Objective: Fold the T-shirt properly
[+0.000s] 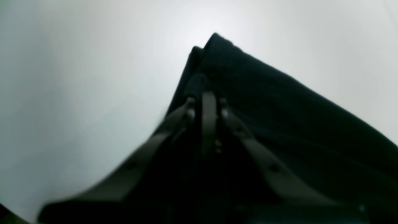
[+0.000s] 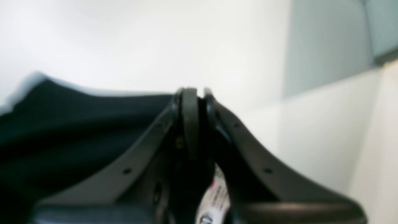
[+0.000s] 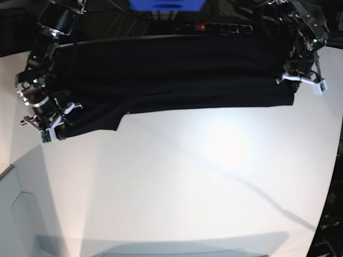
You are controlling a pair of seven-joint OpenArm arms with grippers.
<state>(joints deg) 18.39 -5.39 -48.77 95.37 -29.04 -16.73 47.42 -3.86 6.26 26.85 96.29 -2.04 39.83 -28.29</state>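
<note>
The shirt (image 3: 177, 75) is held stretched across the far side of the white worktop (image 3: 182, 176), spanning from one arm to the other. It is seen as a wide black band with long horizontal folds, and one sleeve hangs lower at the end held by the right pincer (image 3: 52, 127). Only plain black cloth is seen in the base view.

The left pincer (image 1: 206, 93) is closed on a bunched corner of the shirt (image 1: 279, 109); in the left wrist view the jaws are pressed together with black fabric pinched between them, and the cloth runs away from the pincer toward the right.

The right pincer (image 2: 193, 93) is likewise clamped on the shirt (image 2: 77, 124); the jaws are seen nearly touching, with dark cloth between them. A white label (image 2: 214, 199) with small print is seen below the jaws, between the fingers.
</note>
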